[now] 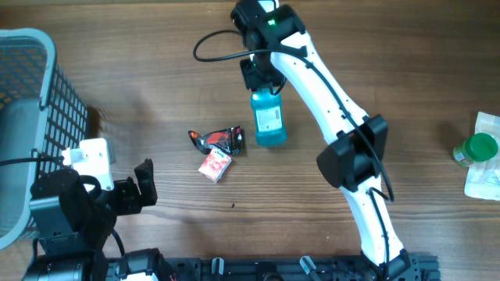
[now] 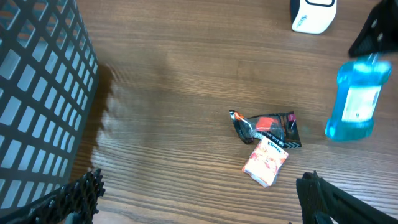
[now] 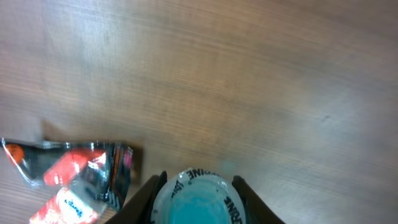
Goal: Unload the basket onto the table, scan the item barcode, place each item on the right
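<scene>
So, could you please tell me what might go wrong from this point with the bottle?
1. The right gripper grips the blue bottle only at its cap end, so the body may swing or slip out when lifted.
2. The black packet lies close beside the bottle, so a sideways move could knock it and the small red packet next to it.

Looks like a mock shop checkout: a plastic shopping basket (image 1: 70, 101) at left, packaged snacks (image 1: 216, 165) on wooden table (image 1: 156, 62)
</scene>
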`<move>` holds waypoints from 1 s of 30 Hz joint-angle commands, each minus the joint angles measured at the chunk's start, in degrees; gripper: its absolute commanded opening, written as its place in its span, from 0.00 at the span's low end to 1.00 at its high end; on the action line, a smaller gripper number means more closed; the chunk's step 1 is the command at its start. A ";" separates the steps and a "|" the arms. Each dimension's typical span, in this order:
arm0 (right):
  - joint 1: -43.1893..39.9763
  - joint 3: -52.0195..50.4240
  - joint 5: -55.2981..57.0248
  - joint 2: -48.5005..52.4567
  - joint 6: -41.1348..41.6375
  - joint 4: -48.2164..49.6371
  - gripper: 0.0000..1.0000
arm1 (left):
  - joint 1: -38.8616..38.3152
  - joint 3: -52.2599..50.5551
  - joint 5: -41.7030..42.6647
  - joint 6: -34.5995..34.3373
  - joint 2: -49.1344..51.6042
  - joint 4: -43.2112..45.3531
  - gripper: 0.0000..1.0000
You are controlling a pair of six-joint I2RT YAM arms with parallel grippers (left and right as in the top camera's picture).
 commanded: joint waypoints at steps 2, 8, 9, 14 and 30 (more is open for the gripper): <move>0.09 1.73 5.88 -4.22 0.83 5.84 0.11 | -0.35 -0.02 0.28 -0.55 -0.09 0.15 1.00; 0.74 1.73 6.34 -4.20 5.68 13.33 0.05 | -0.35 -0.02 0.28 -0.55 -0.09 0.15 1.00; 0.98 1.73 7.34 -4.20 6.69 13.14 0.05 | -0.37 -0.02 0.28 -0.55 -0.09 0.15 1.00; 4.22 1.18 16.26 -4.17 9.60 13.90 0.05 | -0.37 -0.02 0.28 -0.55 -0.09 0.15 1.00; 10.64 0.44 27.69 -11.47 14.25 3.30 0.04 | -0.35 -0.02 0.28 -0.55 -0.09 0.15 1.00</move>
